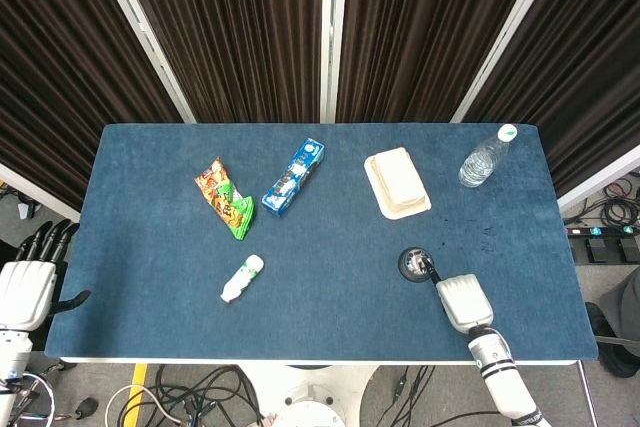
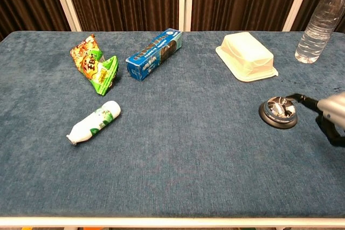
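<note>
Reaching across the near right part of the blue table (image 1: 150,287), my right hand (image 1: 458,299) lay palm down with one dark finger stretched forward, its tip at the rim of the small call bell (image 2: 277,112) — touching or just short of it, I could not tell. The other fingers were curled under the palm and held nothing. My left hand (image 1: 24,285) hung off the table's left edge, well apart from everything, its fingers spread and empty.

Further left along the near half, a small white bottle (image 2: 94,123) with a green label lay on its side. Beyond it sat a crumpled orange-and-green snack bag (image 2: 95,64), and just beside that a long blue box (image 2: 154,55) lying at a slant. Past the bell, toward the far edge, a cream plastic tray (image 2: 246,56) lay upside down — and at the far right corner a clear water bottle (image 2: 320,21) stood upright.
</note>
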You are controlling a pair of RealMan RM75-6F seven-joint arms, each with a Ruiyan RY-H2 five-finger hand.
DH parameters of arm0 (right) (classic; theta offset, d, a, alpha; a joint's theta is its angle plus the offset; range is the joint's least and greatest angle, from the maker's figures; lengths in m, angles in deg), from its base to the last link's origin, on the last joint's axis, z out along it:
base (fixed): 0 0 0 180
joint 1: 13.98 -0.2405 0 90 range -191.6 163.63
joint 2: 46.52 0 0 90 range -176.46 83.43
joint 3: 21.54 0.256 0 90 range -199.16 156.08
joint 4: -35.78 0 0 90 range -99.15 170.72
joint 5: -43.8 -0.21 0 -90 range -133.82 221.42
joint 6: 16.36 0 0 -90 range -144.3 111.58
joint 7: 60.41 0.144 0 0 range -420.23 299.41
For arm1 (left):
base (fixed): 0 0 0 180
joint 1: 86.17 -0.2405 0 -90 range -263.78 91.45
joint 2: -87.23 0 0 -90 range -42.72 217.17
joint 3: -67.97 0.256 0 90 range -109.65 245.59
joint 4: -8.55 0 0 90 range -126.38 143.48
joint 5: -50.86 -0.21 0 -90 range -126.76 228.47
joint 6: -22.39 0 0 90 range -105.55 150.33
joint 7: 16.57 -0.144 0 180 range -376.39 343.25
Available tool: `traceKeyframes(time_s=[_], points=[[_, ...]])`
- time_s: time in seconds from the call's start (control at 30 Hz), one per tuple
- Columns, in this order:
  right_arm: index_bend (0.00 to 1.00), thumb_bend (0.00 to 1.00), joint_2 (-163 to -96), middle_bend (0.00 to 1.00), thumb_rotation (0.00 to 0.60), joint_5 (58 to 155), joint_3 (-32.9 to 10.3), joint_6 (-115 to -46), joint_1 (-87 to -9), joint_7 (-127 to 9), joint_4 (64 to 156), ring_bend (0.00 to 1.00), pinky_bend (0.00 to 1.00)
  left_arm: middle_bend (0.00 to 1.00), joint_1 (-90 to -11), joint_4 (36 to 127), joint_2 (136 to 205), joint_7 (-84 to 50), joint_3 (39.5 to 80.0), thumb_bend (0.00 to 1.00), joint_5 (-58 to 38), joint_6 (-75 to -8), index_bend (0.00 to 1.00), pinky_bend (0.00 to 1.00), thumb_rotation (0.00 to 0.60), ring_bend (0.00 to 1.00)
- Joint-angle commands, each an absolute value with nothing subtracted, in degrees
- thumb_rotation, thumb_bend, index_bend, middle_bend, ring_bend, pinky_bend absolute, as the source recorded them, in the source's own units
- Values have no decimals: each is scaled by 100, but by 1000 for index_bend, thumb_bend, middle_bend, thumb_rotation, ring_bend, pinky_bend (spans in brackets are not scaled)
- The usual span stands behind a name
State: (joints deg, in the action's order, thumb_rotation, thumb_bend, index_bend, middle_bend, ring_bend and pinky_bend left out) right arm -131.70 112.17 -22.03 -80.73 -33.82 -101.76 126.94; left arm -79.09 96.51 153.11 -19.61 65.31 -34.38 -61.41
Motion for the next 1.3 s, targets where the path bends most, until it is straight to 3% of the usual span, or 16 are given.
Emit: traceKeyframes(time_s=[0.03, 0.33, 0.5, 0.77, 0.83, 0.87, 0.93, 1.0, 1.03, 1.07, 1.13, 1.3], points=[[0, 1000, -13199, 979, 600, 11061, -2205, -7975, -3429, -10263, 12688, 917, 843, 49, -7924, 9640, 15304, -1939, 6526, 20, -3429, -6162, 66, 158, 600, 0], [0, 1000, -12866, 979, 600, 11780, -2134, -8651, -3310, -9762, 13119, 917, 843, 49, -7925, 9673, 15297, -1949, 6521, 20, -3484, -6214, 66, 158, 600, 0], [0, 1000, -12550, 979, 600, 12503, -2056, -9476, -3080, -9282, 13147, 917, 843, 49, -7924, 9740, 15277, -2012, 6527, 20, -3473, -6196, 66, 158, 600, 0], [35, 1000, -11511, 977, 600, 13002, -2252, -10809, -2212, -8534, 13160, 913, 843, 49, -7931, 9915, 15277, -2155, 6549, 20, -3559, -6255, 66, 158, 600, 0], [37, 994, -11323, 914, 600, 13098, -2351, -10991, -2026, -8238, 13051, 847, 819, 49, -7927, 9984, 15283, -2227, 6568, 20, -3599, -6259, 66, 158, 600, 0], [37, 955, -11204, 835, 600, 13145, -2422, -11046, -1927, -8017, 12966, 768, 769, 49, -7924, 10032, 15286, -2281, 6579, 20, -3622, -6258, 66, 158, 600, 0], [28, 762, -11046, 566, 600, 13064, -2479, -11042, -1803, -7825, 12881, 507, 553, 49, -7916, 10109, 15283, -2361, 6596, 20, -3654, -6249, 66, 158, 600, 0], [5, 411, -10843, 178, 600, 12720, -2474, -10841, -1722, -7818, 12973, 129, 179, 49, -7903, 10182, 15274, -2432, 6603, 20, -3674, -6233, 66, 158, 600, 0], [0, 280, -10794, 77, 600, 12626, -2420, -10806, -1716, -7730, 13002, 39, 76, 49, -7897, 10203, 15269, -2450, 6603, 20, -3676, -6227, 66, 158, 600, 0], [0, 180, -10758, 15, 600, 12581, -2340, -10796, -1715, -7457, 12988, 0, 14, 49, -7890, 10227, 15260, -2457, 6602, 20, -3680, -6218, 66, 158, 600, 0], [0, 41, -10749, 0, 600, 12606, -2230, -10853, -1701, -6992, 12829, 0, 0, 49, -7888, 10250, 15248, -2461, 6598, 20, -3681, -6221, 66, 158, 600, 0], [0, 0, -10741, 0, 600, 12503, -2093, -10780, -1656, -6623, 12661, 0, 0, 49, -7894, 10270, 15235, -2480, 6596, 20, -3682, -6235, 66, 158, 600, 0]])
